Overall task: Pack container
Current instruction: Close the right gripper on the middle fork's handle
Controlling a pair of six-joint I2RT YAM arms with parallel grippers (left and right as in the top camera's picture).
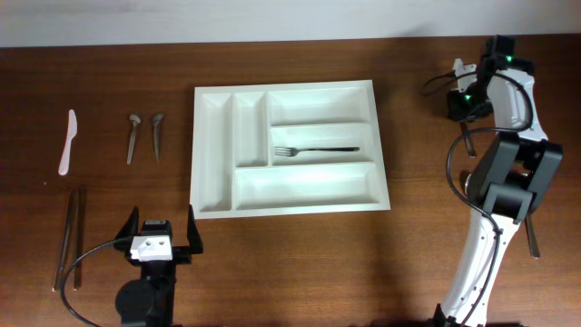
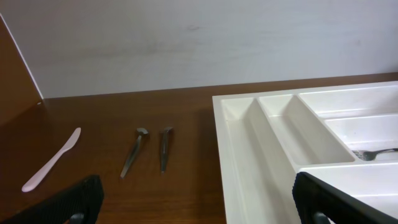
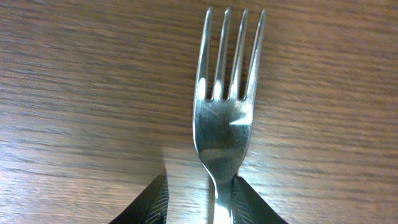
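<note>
A dark brown wooden table (image 1: 408,272) carries everything. A large white rectangular plastic cutlery tray (image 1: 201,154) sits flat near its middle. Left of the tray, a small metal spoon (image 1: 132,136) lies just beside a second metal spoon (image 1: 157,134), bowls toward the far edge. Farther left lies a white plastic knife (image 1: 68,142). Nearer the front, 2 long thin metal utensils (image 1: 65,238) lie side by side. At the right, a silver metal fork (image 3: 227,118) rests flat on the wood, and a slim dark utensil handle (image 1: 532,241) shows beside the arm.

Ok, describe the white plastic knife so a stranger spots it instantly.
Find the large white plastic cutlery tray, then look left past two short metal utensils. The white plastic knife lies just beyond them. It is the only white piece among grey metal ones.
</note>
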